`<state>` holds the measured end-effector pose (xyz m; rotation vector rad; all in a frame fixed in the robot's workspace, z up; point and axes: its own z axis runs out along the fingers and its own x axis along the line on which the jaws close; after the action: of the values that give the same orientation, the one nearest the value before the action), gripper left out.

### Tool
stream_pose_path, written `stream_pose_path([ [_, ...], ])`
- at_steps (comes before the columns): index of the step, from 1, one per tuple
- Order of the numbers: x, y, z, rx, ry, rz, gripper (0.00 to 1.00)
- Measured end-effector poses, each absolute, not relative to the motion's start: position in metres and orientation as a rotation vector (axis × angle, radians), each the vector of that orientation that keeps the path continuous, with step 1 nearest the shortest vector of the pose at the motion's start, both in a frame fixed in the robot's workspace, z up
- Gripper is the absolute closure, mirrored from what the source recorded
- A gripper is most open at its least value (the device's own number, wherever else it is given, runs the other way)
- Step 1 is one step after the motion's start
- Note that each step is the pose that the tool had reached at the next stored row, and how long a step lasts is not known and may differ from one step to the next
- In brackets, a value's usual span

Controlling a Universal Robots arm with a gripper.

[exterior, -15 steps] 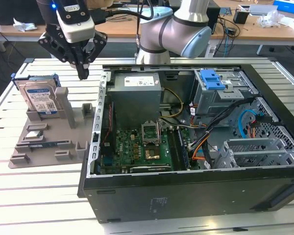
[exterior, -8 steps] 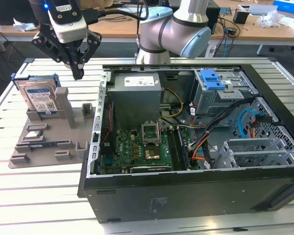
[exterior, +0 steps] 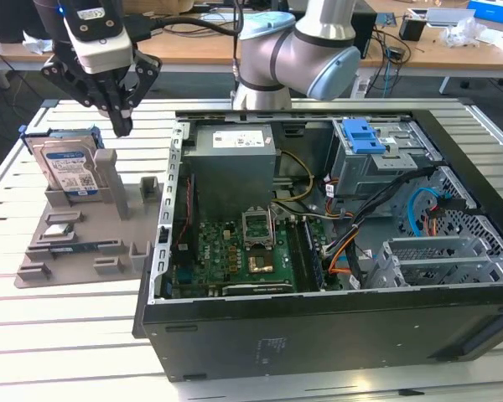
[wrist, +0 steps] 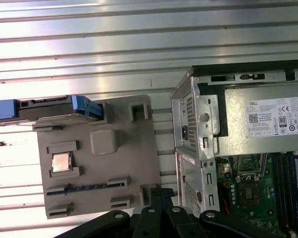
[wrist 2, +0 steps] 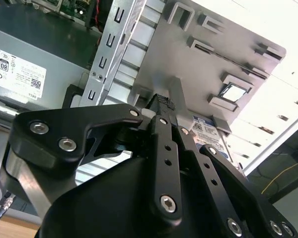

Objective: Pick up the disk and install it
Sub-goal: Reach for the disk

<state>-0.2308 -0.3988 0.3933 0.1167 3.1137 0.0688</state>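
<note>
The disk (exterior: 67, 163), silver with a white-and-blue label and blue side rails, stands upright in a slot at the back of a grey holder tray (exterior: 84, 239), at the exterior view's left. In the first wrist view the disk (wrist: 44, 110) is seen edge-on at the tray (wrist: 102, 163). My black gripper (exterior: 122, 126) hangs above the tray, just to the exterior view's right of the disk and apart from it. It is shut with nothing in it. In the second wrist view the gripper (wrist 2: 165, 105) points at the tray, and the disk's label (wrist 2: 208, 135) peeks out beside the fingers.
An open computer case (exterior: 318, 251) lies right of the tray, holding a power supply (exterior: 235, 138), a motherboard (exterior: 235, 251) and a metal drive cage with a blue latch (exterior: 360, 134). A processor chip (wrist: 61, 162) sits on the tray. A slatted metal table (exterior: 67, 335) carries everything.
</note>
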Motion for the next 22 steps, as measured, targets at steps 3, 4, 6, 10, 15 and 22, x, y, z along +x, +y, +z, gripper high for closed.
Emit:
stream_pose_path([
  [3,-0.235,-0.399,0.393,0.117,3.114,0.069,0.89],
  [4,-0.237,-0.399,0.393,0.117,3.114,0.069,0.89],
  [6,-0.24,-0.399,0.393,0.116,3.114,0.069,0.89],
  [10,-0.244,-0.399,0.393,0.117,3.114,0.069,0.89],
  [15,-0.249,-0.399,0.393,0.117,3.114,0.069,0.89],
  [22,-0.259,-0.399,0.393,0.117,3.114,0.069,0.89],
])
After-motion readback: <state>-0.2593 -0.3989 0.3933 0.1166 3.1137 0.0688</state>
